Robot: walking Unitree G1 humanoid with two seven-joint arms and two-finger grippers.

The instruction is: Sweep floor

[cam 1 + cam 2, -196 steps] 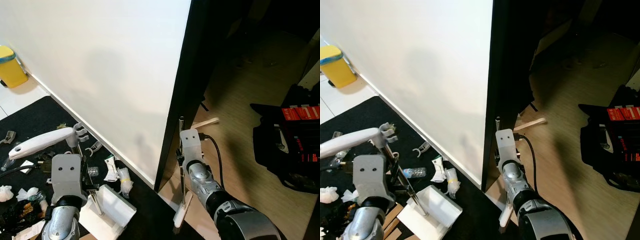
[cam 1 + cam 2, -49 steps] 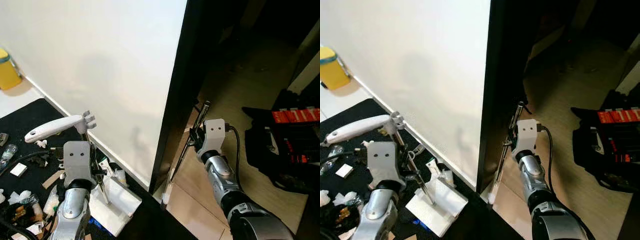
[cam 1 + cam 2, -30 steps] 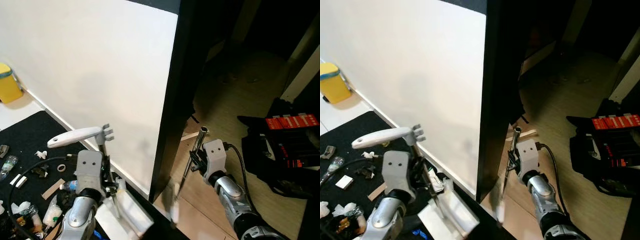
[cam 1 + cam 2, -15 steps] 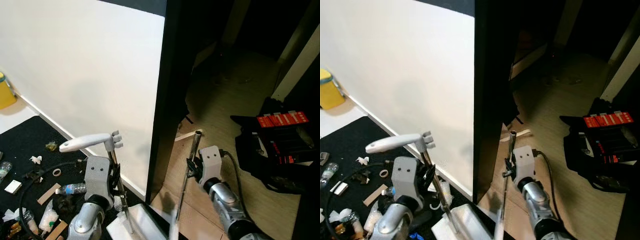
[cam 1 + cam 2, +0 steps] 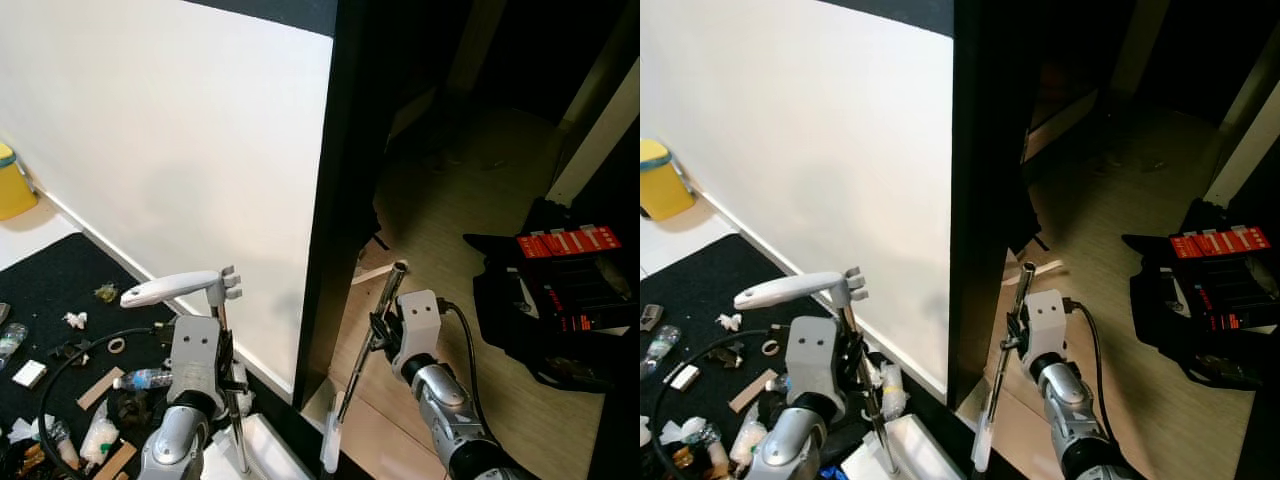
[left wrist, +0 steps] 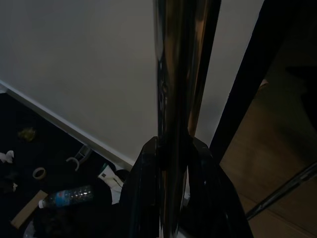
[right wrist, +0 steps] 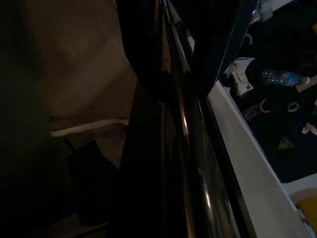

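While I'm standing at the corner where the white wall (image 5: pixel 170 150) meets the black door frame (image 5: pixel 335 200), here's the rundown:

left gripper (image 6: pixel 166 163): clenched on the metal pole of the dustpan (image 5: pixel 235 415). In the wrist view both black fingers (image 6: pixel 141 183) hug the shiny tube, no gap.

dustpan handle (image 5: pixel 170 289): white grip, sticks out to the left at the top of the pole, just in front of the wall. The pole stands pretty much upright.

dustpan tray (image 5: pixel 905 450): white, down near me at the bottom edge of the eye views, partly cut off, sitting on the black mat (image 5: pixel 50 290).

right gripper (image 5: pixel 382 333): wrapped tight around the broom (image 5: pixel 358 375) shaft, a bit below its top end. The wrist view is super dark, but the shaft runs right between the fingers.

broom: metal shaft tilted, top end leaning far and right, white lower end (image 5: pixel 330 450) down on the wood floor (image 5: pixel 450 230) close to the foot of the door frame. Can't make out the bristles.

litter: plastic bottle (image 5: pixel 140 379), ring of tape (image 5: pixel 117 344), cardboard strip (image 5: pixel 100 387), crumpled white bits (image 5: pixel 75 320), all scattered on the mat to my left.

yellow bin (image 5: pixel 15 185): far left, against the wall.

black case (image 5: pixel 560 300): on the wood floor at right, red label on top.
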